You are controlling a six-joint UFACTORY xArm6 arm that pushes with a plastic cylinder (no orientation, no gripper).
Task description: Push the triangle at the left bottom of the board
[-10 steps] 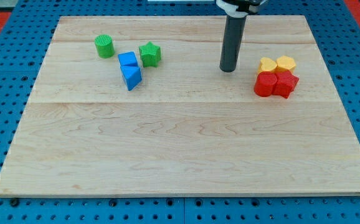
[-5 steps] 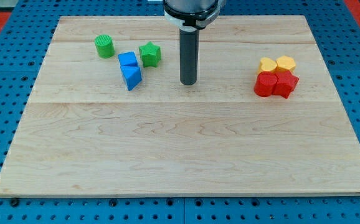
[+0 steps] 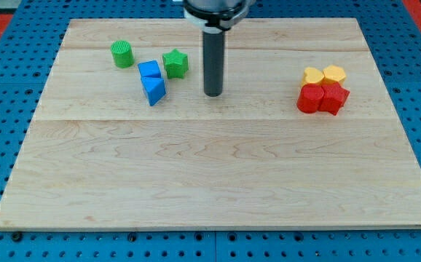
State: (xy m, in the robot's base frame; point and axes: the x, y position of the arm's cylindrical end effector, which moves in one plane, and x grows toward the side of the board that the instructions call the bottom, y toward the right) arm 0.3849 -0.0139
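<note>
Blue triangle (image 3: 153, 90) lies on board (image 3: 210, 182), left of my tip (image 3: 212, 94).

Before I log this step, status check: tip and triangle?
My tip right of blue triangle, not touching. Triangle against blue cube. Path between clear.

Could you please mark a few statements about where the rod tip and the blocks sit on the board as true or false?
1. My tip touches the blue triangle. False: it stands apart, to the view's right of it.
2. The green star lies between the blue triangle and my tip, slightly higher. True.
3. The red blocks sit at the view's left. False: they are at the right.
4. The green cylinder stands alone. True.
</note>
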